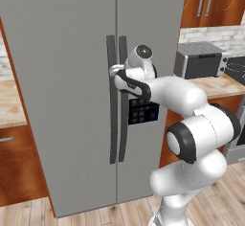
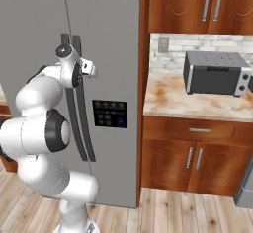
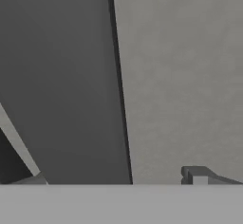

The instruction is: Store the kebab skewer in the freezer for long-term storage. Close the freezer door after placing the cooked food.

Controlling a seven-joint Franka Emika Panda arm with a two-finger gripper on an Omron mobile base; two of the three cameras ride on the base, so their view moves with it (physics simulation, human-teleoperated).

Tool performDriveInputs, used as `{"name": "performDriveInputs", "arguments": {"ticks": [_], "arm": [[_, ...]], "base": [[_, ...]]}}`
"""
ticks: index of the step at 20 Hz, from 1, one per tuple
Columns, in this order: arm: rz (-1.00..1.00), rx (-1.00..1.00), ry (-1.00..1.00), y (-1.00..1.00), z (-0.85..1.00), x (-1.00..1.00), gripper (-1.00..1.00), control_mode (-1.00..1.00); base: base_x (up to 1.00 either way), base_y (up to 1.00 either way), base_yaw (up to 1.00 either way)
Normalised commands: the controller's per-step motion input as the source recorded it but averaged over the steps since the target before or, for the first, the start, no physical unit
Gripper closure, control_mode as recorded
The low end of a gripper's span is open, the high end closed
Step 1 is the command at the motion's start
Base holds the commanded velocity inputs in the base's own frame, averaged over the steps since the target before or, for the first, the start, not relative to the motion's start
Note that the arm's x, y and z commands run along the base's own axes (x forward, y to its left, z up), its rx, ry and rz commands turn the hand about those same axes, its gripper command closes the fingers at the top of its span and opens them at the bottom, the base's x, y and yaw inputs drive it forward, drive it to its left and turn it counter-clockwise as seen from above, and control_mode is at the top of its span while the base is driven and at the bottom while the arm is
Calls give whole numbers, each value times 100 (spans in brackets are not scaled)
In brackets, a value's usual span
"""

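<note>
Grey freezer door [image 1: 143, 76] handle [image 1: 123, 100] right at gripper [image 1: 114, 71].

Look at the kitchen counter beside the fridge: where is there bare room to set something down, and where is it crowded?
The counter lies bare from the fridge's side to the toaster oven, and along its front edge. The toaster oven takes the back right. At the door handles it is tight: the arm's pincer sits right against them.

No legible txt; dispenser panel [image 2: 109, 113] marks prob. blurred.
</note>
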Motion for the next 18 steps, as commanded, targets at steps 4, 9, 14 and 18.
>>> {"name": "performDriveInputs", "arguments": {"ticks": [4,9,14,18], "arm": [[0,0,-2,0,0,19,-100,-100],[0,0,-17,0,0,6,-100,-100],[0,0,-4,-3,28,-17,-100,-100],[0,0,0,-7,61,-40,-100,-100]], "base": [[0,0,0],[0,0,0],[0,0,0],[0,0,0]]}}
